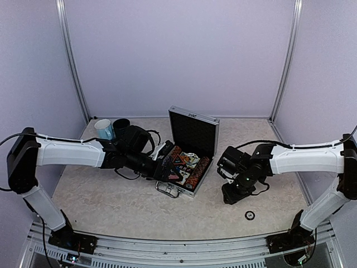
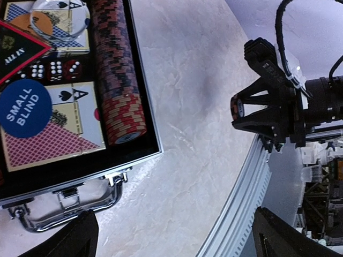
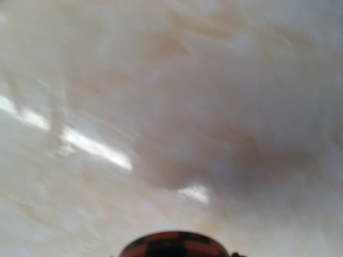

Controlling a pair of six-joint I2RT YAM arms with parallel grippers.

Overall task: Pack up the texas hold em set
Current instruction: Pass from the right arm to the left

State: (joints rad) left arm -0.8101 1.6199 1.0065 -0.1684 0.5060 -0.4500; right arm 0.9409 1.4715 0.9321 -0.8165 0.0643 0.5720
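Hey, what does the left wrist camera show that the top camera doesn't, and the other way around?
Only the left wrist: lettering on the small blind button, pips on the red dice, the ace on a card deck, striped chips pinched in the right gripper. Only the top: the light-blue mug and dark mug, the case's raised lid, a small round piece alone on the table. Both: the open case, its chip row, the right gripper off to its side.

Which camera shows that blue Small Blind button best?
The left wrist view: the Small Blind button is large and readable there. In the top view I cannot pick it out; the right wrist view misses it.
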